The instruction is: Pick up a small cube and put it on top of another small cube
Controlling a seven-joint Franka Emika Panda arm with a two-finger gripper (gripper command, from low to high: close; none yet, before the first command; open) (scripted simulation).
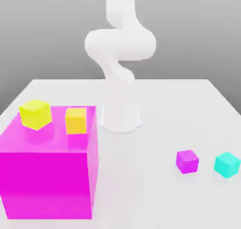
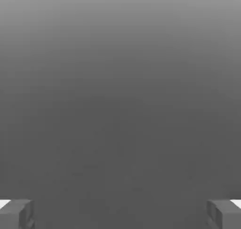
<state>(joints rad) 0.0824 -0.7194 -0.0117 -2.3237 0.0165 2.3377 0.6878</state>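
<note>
Fingers (image 2: 16, 214): spread to their full width in the hand view, one tip at each lower corner of the picture, nothing between them. Gripper (image 2: 120, 215) released and empty; beyond it there is plain grey background.

Arm (image 1: 120, 44): in the exterior view it rises from its base (image 1: 120, 117) at the back centre of the white desk (image 1: 155, 185) and curls upward out of the picture.

Small cyan cube (image 1: 228, 164): rests on the desk at the exterior view's right, near the front edge, with its faces clear on all sides. Small purple cube (image 1: 187, 161): on the desk just beside it toward the exterior view's left, apart, not touching.

Handling, by judgement: the cyan cube looks rigid, light and smooth-faced, with sharp flat sides. A grasp across two opposite vertical faces, fingers squared to them and seated around mid-height, should hold it without tilt. The purple neighbour stands close, so the fingers are best set on the pair of faces that does not face it.

Other items: large magenta block (image 1: 47, 181) at the exterior view's left, carrying a yellow cube (image 1: 35, 114) and an orange cube (image 1: 76, 120), well apart from the working pair.
</note>
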